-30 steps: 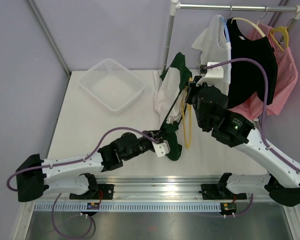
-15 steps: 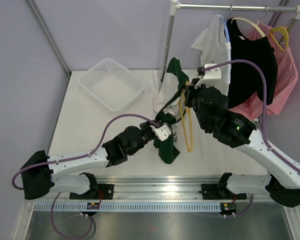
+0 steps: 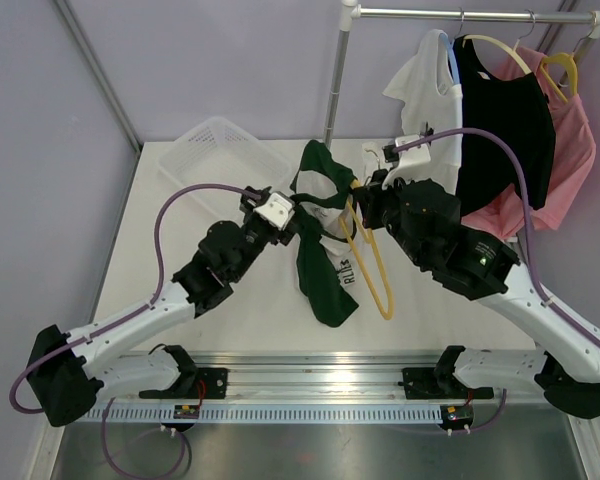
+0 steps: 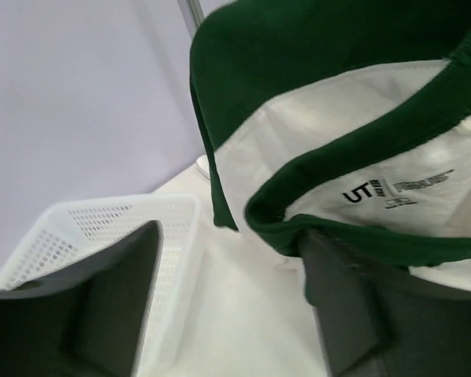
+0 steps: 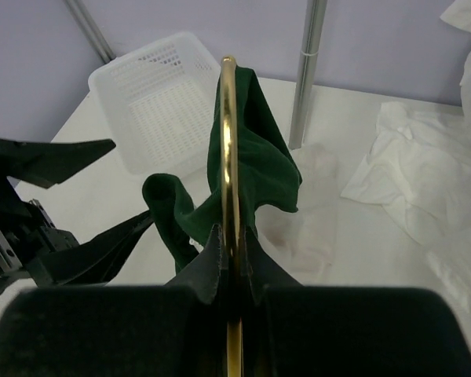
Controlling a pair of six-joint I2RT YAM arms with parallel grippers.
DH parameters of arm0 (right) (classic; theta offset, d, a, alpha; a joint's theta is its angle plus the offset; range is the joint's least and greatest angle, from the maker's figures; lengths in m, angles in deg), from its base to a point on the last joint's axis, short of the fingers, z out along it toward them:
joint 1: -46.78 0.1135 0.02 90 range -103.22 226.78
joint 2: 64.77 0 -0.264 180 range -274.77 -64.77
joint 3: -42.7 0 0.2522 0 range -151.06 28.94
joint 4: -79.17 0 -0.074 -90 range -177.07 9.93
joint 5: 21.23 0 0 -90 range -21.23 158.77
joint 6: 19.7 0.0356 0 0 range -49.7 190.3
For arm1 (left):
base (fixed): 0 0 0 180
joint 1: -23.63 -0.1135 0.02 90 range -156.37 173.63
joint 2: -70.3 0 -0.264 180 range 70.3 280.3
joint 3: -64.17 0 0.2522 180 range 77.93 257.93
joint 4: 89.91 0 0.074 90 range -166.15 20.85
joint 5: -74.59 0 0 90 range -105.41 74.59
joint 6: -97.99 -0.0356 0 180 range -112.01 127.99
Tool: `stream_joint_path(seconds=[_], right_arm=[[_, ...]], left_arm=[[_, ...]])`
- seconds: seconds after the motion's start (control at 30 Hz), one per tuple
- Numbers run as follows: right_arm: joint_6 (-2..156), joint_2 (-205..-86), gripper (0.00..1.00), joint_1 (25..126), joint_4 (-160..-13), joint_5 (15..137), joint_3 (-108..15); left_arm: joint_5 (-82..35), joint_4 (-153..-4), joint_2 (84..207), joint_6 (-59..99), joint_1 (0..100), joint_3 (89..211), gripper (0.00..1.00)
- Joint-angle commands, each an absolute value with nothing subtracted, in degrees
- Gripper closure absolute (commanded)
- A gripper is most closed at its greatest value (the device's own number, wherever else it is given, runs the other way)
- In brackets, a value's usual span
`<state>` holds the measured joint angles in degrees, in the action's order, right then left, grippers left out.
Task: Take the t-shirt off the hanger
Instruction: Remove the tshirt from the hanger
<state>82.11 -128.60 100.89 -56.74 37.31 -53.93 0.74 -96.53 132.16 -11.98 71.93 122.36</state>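
White worktop (image 3: 180, 250) under lavender walls (image 3: 230, 60), read from the near edge outward. Left tool (image 4: 231, 236): fingers spread wide, nothing between them. The green-banded collar of the t-shirt (image 4: 353, 133) lies just beside its right finger; whether cloth and finger touch cannot be told. Right tool (image 5: 232, 239): closed tight on the yellow hanger (image 5: 228, 149), which runs straight away from it and appears edge-on in the right wrist view. The t-shirt, green and white, is held up between the two tools: one green fold is draped over the hanger's far end and the rest hangs slack, its lower end toward the near edge in the top view.

Governing relation: the garment lies on the left side of the hanger, toward the left tool, and the hanger's long axis points toward the near edge in the top view. The left arm (image 3: 160, 310) is therefore nearer the free cloth. The coming move probably calls for it to close on the collar and draw the shirt leftward, off the hanger's end.

Not determinable:
- whether the neck opening encircles the hanger or merely rests over it
- the hanger's hook, hidden by the right tool
- the basket's near corner, covered by the left arm

Farthest, a rail (image 3: 460, 14) carries white, black and pink garments (image 3: 500, 130), well apart from the action.
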Motion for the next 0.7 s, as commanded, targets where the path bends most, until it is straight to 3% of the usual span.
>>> stream_joint_path(seconds=[0.0,0.07,0.43,0.67], right_arm=[[82.0,-125.9,1.00,100.7,-59.6,39.7,-53.5],[81.7,-124.3,1.00,100.7,-61.0,39.9,-52.3],[80.6,-117.2,1.00,100.7,-62.7,43.8,-48.9],[80.8,-117.1,1.00,100.7,-63.1,47.1,-48.8]], left_arm=[[-9.4,-98.5,129.1,-8.1,69.6,121.7,0.12],[-18.1,-99.1,126.5,-9.0,68.5,119.9,0.01],[-46.4,-87.6,124.2,-12.0,67.0,121.3,0.01],[-42.3,-87.3,129.8,-8.2,66.9,125.3,0.01]])
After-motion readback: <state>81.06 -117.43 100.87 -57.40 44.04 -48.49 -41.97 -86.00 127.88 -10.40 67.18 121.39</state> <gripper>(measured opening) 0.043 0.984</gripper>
